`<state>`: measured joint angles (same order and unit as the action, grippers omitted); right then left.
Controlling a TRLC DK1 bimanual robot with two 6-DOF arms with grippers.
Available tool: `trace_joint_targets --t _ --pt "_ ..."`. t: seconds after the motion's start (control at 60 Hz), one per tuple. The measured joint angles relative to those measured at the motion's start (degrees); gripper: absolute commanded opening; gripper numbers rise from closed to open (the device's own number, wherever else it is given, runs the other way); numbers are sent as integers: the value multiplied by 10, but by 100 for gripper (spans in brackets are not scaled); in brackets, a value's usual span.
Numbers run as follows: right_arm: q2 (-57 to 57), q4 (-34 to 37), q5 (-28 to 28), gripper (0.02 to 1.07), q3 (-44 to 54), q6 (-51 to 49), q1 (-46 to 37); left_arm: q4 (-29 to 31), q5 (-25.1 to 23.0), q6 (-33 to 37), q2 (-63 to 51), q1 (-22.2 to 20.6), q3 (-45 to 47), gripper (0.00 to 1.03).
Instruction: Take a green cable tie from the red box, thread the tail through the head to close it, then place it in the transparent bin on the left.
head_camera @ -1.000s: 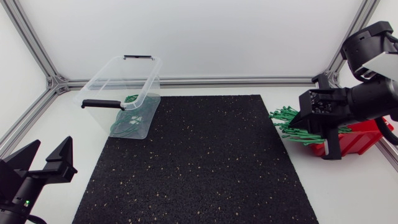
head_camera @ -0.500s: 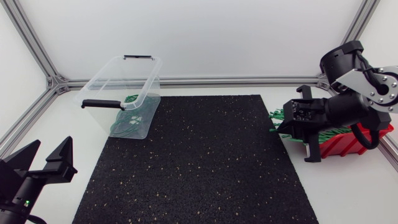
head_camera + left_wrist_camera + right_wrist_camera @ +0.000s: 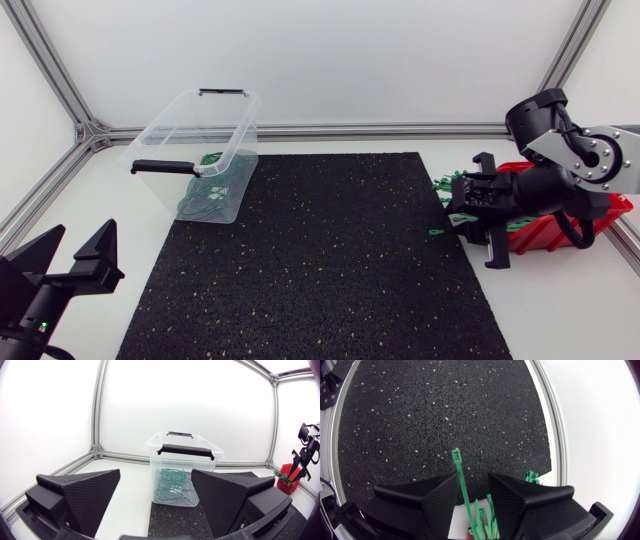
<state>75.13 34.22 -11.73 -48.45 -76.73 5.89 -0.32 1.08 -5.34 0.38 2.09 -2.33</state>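
Hovering over one red plastic box (image 3: 550, 235) at the desk's right edge, right gripper (image 3: 472, 477), fingers parted astride one green cable tie (image 3: 460, 480), left gripper (image 3: 156, 474) wide open, one transparent plastic bin (image 3: 150, 132) far left.

At the right edge, the right arm (image 3: 590, 155) showed a silver-grey link with small screws, a round black joint (image 3: 533, 113) and a looping black cable (image 3: 579, 231). Lower left, the matte black left gripper (image 3: 80, 235) carried a green light (image 3: 42, 326).
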Motion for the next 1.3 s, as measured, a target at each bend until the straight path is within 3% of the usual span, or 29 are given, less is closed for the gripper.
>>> trace_joint_targets --t 0.517,0.85,1.133,1.3 --pt "-19 -14 17 51 29 -24 -23 0 0 0 0 0 0 99" --pt "-71 28 19 51 46 -60 -42 0 0 0 0 0 0 99" --pt "-80 33 60 51 98 -82 -31 0 0 0 0 0 0 99" --pt "-78 0 90 51 131 -92 -15 0 0 0 0 0 0 99"
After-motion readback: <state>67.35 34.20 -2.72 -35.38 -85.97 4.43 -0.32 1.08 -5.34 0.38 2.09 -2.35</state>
